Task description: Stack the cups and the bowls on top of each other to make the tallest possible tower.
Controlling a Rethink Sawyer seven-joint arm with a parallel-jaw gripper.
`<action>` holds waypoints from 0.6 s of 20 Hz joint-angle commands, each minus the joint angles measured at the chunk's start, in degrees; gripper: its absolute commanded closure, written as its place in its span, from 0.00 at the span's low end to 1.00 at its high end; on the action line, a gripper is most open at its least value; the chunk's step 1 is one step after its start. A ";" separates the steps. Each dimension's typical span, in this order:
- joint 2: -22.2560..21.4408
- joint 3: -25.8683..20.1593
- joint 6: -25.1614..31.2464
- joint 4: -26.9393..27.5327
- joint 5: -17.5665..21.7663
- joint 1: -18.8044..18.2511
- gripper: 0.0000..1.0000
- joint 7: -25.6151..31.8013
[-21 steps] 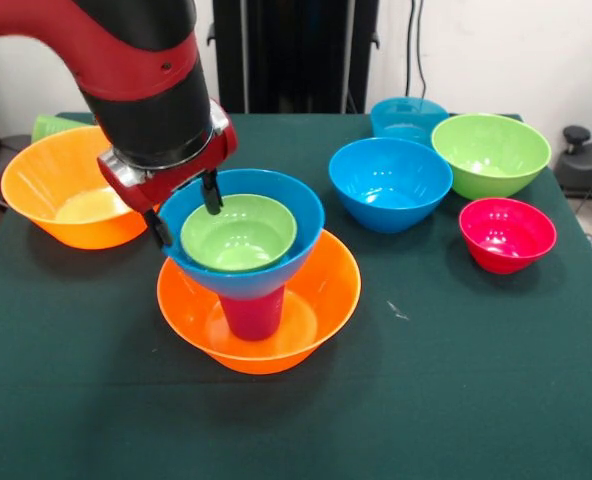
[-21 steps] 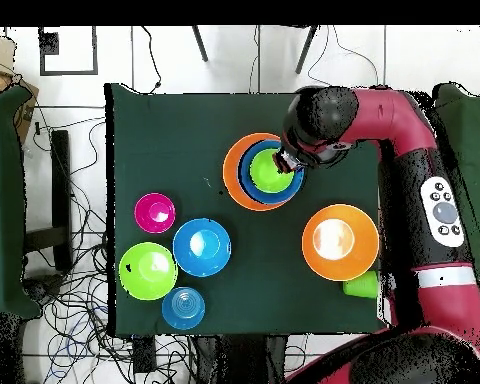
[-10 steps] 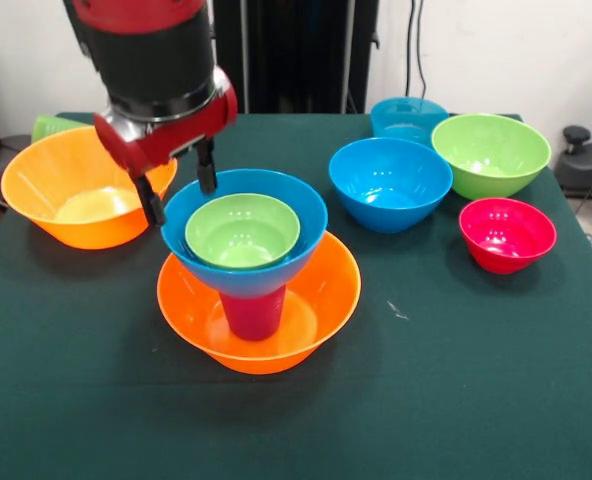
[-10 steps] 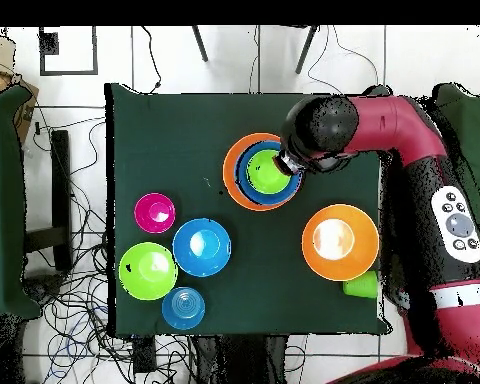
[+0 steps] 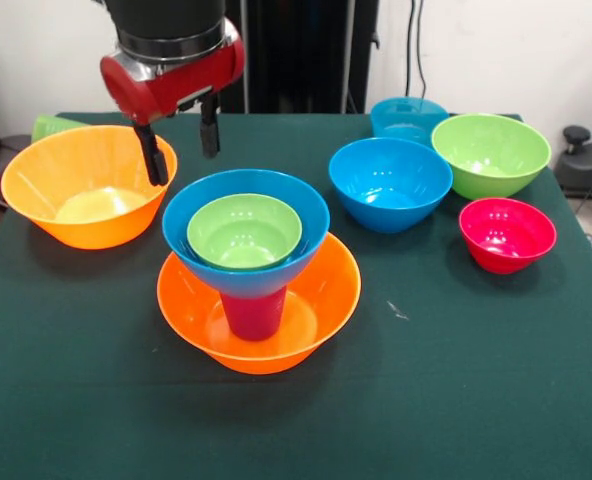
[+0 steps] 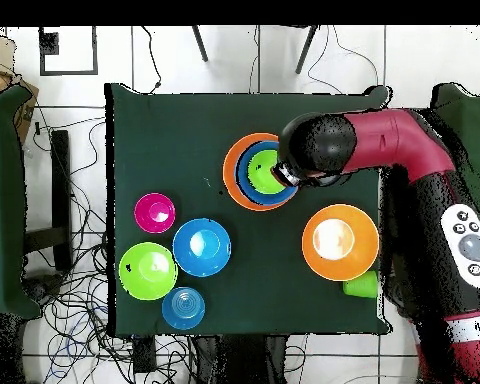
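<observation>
Tower: here it stands, the tower [image 5: 251, 285] a little left of the surface's middle in the front view, its long axis straight up and down, no visible lean.
Tower layers: an orange bowl [image 5: 321, 300] at the bottom, mouth up; an upright purple-magenta cup [image 5: 253, 312] standing in it, wide end up; a blue bowl [image 5: 276, 195] balanced on the cup, mouth up; a lime green bowl [image 5: 244, 232] nested inside that.
Gripper: the gripper [image 5: 181, 140] hangs above and behind the tower's left rim, pointing down, clear of the blue bowl.
Fingers: spread apart and empty, with one finger [image 5: 154, 155] in front of the second orange bowl and the other nearer the tower.
Second orange bowl: the second orange bowl [image 5: 51, 190] sits at the left edge, mouth up, close beside the tower's base.
Light green cup: the light green cup [image 5: 51, 126] peeks out behind it, at the far left corner.
Right cluster: a loose blue bowl [image 5: 389, 183], a teal-blue bowl [image 5: 408, 118], another lime green bowl [image 5: 490, 152] and a red-pink bowl [image 5: 506, 233], all mouth up, grouped toward the right edge.
Open room: bare green surface [image 5: 426, 390] runs across the whole near side and between the tower and the right cluster.
Overhead: the arm [image 6: 404, 150] reaches in from the right, its head covering part of the tower's rim.
</observation>
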State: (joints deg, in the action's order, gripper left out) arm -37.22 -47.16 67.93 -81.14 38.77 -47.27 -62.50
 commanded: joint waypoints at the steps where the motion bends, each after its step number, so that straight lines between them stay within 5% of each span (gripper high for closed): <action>1: 0.18 6.77 -5.04 -6.55 0.29 2.88 0.00 -10.78; 6: -0.56 7.53 -6.29 -7.89 -2.24 3.80 0.00 -12.12; 12: 5.17 9.12 -10.40 -4.97 -2.87 4.41 0.00 -11.48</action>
State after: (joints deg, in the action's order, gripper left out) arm -37.36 -43.45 62.96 -83.91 35.66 -45.23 -63.08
